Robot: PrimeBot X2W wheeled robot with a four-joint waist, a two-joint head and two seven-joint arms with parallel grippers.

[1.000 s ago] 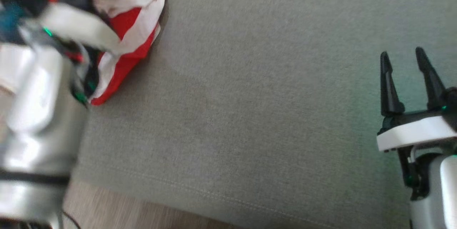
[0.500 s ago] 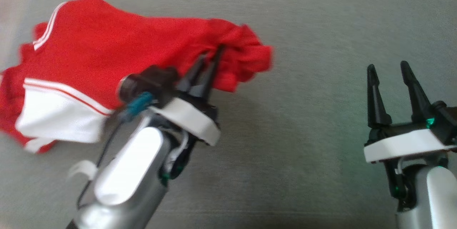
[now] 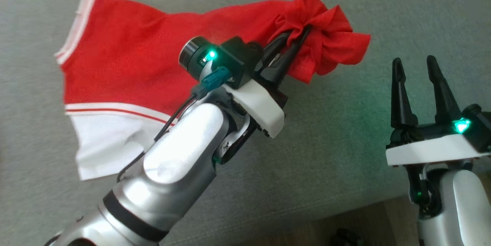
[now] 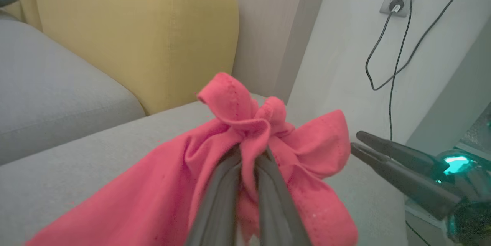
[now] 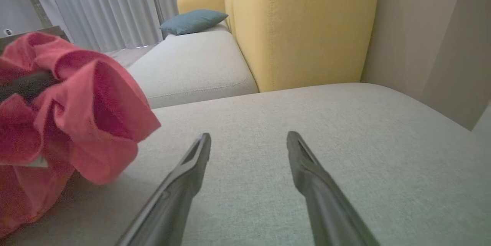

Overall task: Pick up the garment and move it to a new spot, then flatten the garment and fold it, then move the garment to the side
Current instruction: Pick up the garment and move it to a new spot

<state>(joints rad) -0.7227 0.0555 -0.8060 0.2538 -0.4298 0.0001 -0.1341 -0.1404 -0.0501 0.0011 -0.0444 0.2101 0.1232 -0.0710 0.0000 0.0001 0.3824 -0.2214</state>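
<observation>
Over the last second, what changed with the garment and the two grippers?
The left gripper, shut on a bunched edge of the red garment, carried it rightward across the grey cushion, close to the right gripper; the head camera also swung. The right gripper stayed open and empty.

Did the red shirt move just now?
Yes. The red shirt, pinched in the left hand, has travelled rightward, away from the left edge of the grey cushion.
</observation>
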